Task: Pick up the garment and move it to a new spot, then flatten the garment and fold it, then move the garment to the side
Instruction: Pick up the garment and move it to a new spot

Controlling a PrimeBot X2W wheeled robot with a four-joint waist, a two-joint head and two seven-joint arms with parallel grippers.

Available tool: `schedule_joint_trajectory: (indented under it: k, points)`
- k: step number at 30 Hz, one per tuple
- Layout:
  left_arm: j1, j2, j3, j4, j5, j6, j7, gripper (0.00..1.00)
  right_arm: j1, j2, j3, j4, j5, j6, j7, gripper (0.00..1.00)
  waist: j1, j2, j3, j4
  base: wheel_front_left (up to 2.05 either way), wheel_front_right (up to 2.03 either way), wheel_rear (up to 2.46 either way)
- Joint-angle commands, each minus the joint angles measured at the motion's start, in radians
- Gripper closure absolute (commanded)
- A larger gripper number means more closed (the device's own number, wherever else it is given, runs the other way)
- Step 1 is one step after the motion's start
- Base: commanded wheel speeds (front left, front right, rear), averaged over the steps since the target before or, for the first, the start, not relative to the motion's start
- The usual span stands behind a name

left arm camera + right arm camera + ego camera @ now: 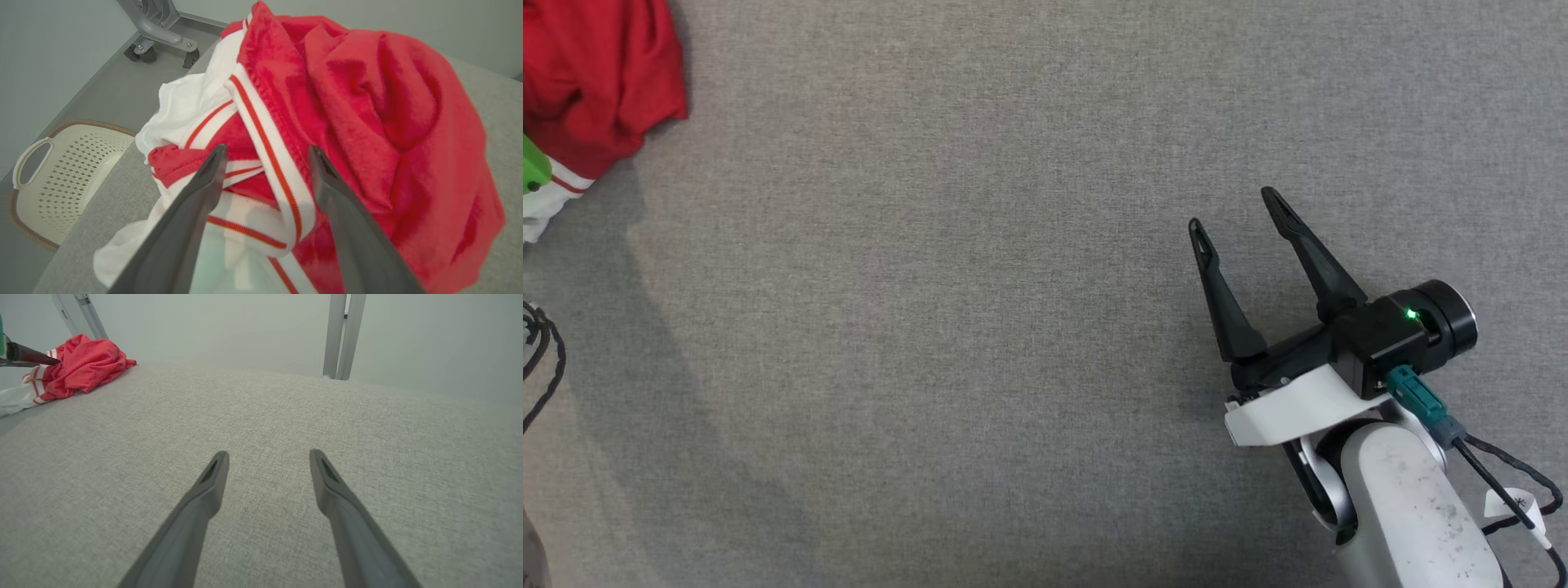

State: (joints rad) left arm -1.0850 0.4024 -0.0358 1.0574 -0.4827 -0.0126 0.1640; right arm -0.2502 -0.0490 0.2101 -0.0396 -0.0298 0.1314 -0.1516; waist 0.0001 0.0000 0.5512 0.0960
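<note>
L gripper (266, 151) jaws apart at garment (388, 102) by table (114, 204) edge; R gripper (1232, 209) jaws apart, open room around.

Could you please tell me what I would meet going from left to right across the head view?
Red and white garment → bare grey tabletop → right gripper, fingers apart.

Right hand (1232, 209) gapes, well apart from garment (596, 73).

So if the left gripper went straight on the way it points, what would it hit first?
Probably the garment: the left gripper points at its red-striped white band, though the gap is unclear.
</note>
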Motion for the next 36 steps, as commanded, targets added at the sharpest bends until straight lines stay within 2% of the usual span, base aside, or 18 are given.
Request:
schedule_joint_trajectory:
  k: [1,7,8,9,10,11,18,25,30,36]
  points:
    - [-0.018,0.009,-0.001,0.013,0.01,0.017,-0.01,0.0,-0.007,-0.003,0.002,-0.009,-0.003,-0.002,-0.005,0.0,-0.0001,0.0,0.02,-0.022,0.0,0.0,0.0]
    - [-0.026,-0.018,0.008,0.066,-0.019,0.012,-0.012,0.02,-0.008,-0.003,0.007,-0.007,0.001,-0.002,-0.009,0.0,-0.0001,0.0,0.012,-0.023,0.0,0.0,0.0]
    - [-0.026,-0.02,0.007,0.072,-0.02,0.01,-0.016,0.34,-0.009,-0.003,0.008,-0.005,0.003,-0.002,-0.01,0.0,-0.0001,0.0,0.01,-0.024,0.0,0.0,0.0]
    - [-0.026,-0.02,0.006,0.076,-0.021,0.007,-0.021,0.58,-0.011,-0.003,0.009,-0.004,0.004,-0.002,-0.011,0.0,-0.0001,0.0,0.007,-0.024,0.0,0.0,0.0]
    - [-0.024,-0.018,0.002,0.083,-0.019,0.007,-0.027,0.87,-0.013,-0.003,0.009,-0.002,0.005,-0.002,-0.013,0.0,-0.0001,0.0,0.003,-0.026,0.0,0.0,0.0]
    - [-0.022,-0.016,-0.002,0.087,-0.014,0.005,-0.035,1.0,-0.014,-0.003,0.008,0.0,0.006,-0.002,-0.016,0.0,-0.0001,0.0,-0.001,-0.026,0.0,0.0,0.0]
    - [-0.021,0.018,-0.048,0.087,0.038,-0.01,-0.132,1.0,-0.007,-0.003,-0.005,0.042,0.027,-0.002,-0.045,0.0,-0.0001,0.0,-0.085,-0.027,0.0,0.0,0.0]
    - [-0.052,0.043,-0.134,0.056,0.111,-0.059,-0.22,1.0,0.025,-0.003,-0.01,0.112,0.076,-0.002,-0.078,0.0,-0.0001,0.0,-0.249,-0.038,0.0,0.0,0.0]
    - [-0.076,0.023,-0.205,0.02,0.157,-0.092,-0.264,1.0,0.07,-0.003,-0.035,0.163,0.115,-0.002,-0.096,0.0,-0.0001,0.0,-0.4,-0.065,0.0,0.0,0.0]
    - [-0.097,-0.055,-0.288,-0.049,0.162,-0.114,-0.283,1.0,0.155,-0.003,-0.102,0.199,0.133,-0.002,-0.107,0.0,-0.0001,0.0,-0.548,-0.104,0.0,0.0,0.0]
